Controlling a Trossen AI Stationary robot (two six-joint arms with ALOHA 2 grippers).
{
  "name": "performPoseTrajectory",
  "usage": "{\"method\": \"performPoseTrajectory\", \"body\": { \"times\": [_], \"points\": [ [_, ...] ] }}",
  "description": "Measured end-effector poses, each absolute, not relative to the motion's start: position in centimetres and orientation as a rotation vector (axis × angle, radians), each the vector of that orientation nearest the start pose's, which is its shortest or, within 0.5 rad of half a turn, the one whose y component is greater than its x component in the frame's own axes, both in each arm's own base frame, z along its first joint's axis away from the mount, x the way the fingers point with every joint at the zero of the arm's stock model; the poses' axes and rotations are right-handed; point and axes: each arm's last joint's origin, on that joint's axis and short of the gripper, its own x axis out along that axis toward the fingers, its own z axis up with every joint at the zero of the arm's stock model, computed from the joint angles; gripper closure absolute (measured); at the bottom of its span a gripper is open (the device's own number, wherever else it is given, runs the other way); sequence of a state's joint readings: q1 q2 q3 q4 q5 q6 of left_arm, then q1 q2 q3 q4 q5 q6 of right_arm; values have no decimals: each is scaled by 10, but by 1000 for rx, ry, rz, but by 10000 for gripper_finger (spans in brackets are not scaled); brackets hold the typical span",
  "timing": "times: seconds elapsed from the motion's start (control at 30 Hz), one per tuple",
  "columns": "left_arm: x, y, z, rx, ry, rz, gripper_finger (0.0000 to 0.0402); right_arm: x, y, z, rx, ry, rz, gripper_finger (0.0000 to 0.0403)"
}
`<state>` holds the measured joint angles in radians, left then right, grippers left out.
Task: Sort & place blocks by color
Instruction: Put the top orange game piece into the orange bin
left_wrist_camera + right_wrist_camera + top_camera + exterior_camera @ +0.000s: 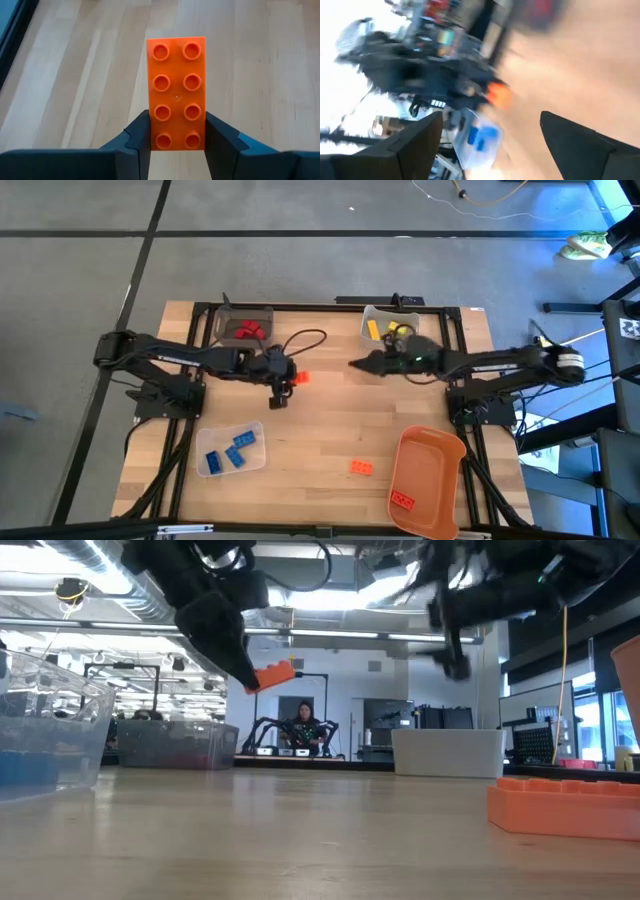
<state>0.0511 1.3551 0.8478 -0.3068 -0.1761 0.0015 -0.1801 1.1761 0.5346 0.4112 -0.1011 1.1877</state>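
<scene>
My left gripper [287, 383] is shut on an orange studded block [177, 80] above the table's middle, where the block [301, 378] shows just right of the fingers. The block [272, 674] hangs well above the tabletop. My right gripper [356, 363] hovers open and empty right of it, near the far side; its fingers stand wide apart in the right wrist view, gripper [491, 122]. A second orange block [361, 468] lies flat on the table toward the near edge, block [565, 805]. My left gripper pinches the block's two long sides [150, 137] between its two fingers, at the end nearest the wrist. The fingers [218, 140] slant downward and stand roughly square to the block, most of which juts out to one side of them. The block is lifted clear of the table, studs facing the wrist camera.
A dark bin [243, 328] with red blocks and a clear bin [390, 327] with yellow ones stand at the far edge. A clear bin [230, 450] with blue blocks sits near left. An orange bin [428, 475] at near right holds one reddish block.
</scene>
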Motion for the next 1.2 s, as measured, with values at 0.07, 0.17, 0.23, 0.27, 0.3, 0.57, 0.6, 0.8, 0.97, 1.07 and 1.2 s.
{"method": "performPoseTrajectory", "body": {
  "times": [0.07,0.17,0.23,0.27,0.3,0.57,0.6,0.8,0.97,1.07,1.2],
  "points": [
    [271,20,226,52,815,219,275,251,-39,210,1322,211,-243,68],
    [274,21,222,41,822,201,275,266,-35,192,1396,231,-241,68],
    [277,20,217,31,836,181,275,276,-31,184,1436,226,-228,68],
    [280,20,215,25,825,178,275,283,-30,181,1442,232,-225,68],
    [284,19,214,11,814,169,275,290,-29,180,1447,239,-223,68],
    [307,15,207,10,860,150,275,346,-26,175,1428,295,-187,68],
    [307,14,205,11,878,152,275,349,-26,173,1430,312,-184,68],
    [306,15,206,-3,884,172,275,357,-27,167,1431,333,-200,73],
    [307,15,207,2,886,182,275,356,-26,165,1432,372,-218,93],
    [308,15,209,1,865,182,275,356,-27,165,1429,355,-233,95],
    [308,14,209,-8,860,163,275,356,-28,165,1423,330,-261,95]
  ]
}}
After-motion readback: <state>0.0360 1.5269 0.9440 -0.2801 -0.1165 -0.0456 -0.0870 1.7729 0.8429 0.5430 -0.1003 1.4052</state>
